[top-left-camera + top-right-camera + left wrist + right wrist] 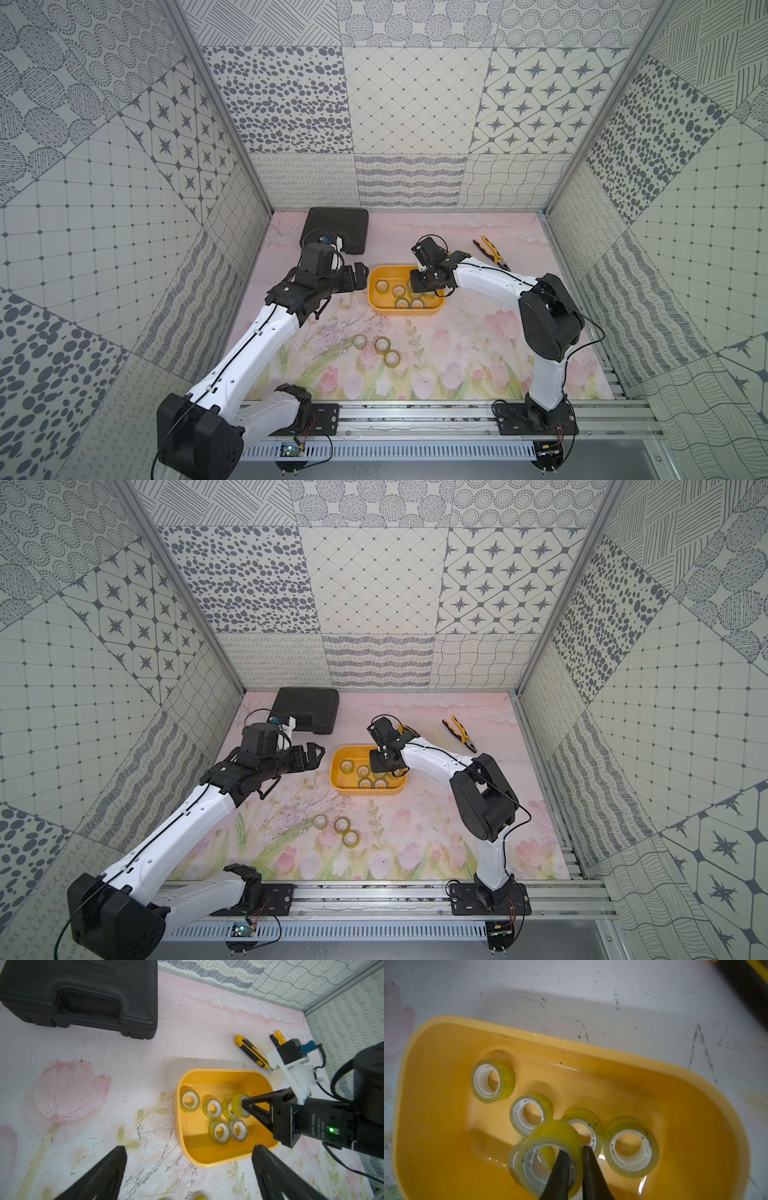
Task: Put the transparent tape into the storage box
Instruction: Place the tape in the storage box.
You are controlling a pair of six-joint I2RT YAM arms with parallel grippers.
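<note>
The yellow-orange storage box (407, 311) (365, 791) sits mid-table with several rolls of transparent tape (189, 1101) lying in it. My right gripper (574, 1153) (419, 286) hangs just over the box's right part, shut on one tape roll (550, 1134) (239, 1103). One finger is inside the roll's core and the other is outside its wall. My left gripper (189, 1149) (359, 276) stands open and empty, just left of the box. Three more rolls (360, 341) (381, 344) (391, 358) lie on the mat nearer the front.
A black plastic case (336, 228) lies at the back left. Yellow-handled pliers (492, 249) lie at the back right, and a yellow utility knife (251, 1051) lies behind the box. Patterned walls close in the table on three sides.
</note>
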